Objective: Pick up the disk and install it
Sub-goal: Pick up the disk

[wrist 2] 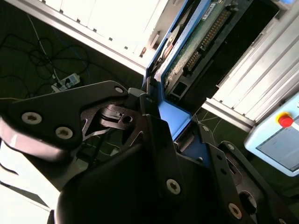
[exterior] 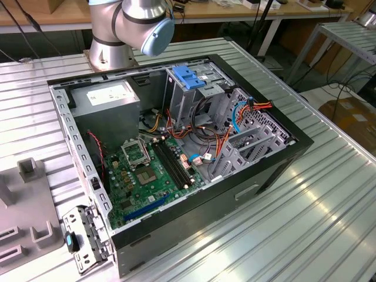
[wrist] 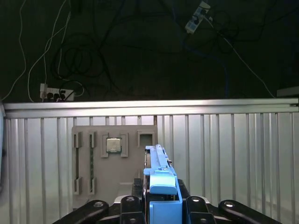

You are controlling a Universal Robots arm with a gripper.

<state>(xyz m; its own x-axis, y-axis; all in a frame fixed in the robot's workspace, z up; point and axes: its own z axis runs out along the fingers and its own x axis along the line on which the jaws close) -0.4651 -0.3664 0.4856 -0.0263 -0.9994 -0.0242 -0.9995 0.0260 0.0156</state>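
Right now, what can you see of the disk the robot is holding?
The disk is a flat slab held edge-on, with the gripper shut on it. Blue plastic rails run along its sides, and one face shows a green circuit board with a row of connector pins. It hangs in the air above the ribbed metal table, touching nothing but the gripper.

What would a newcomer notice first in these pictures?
In the exterior view, the open computer case on the ribbed metal table stands out, its green board bare. In the first wrist view, the claw grips the disk edge-on, its blue rail facing the camera.
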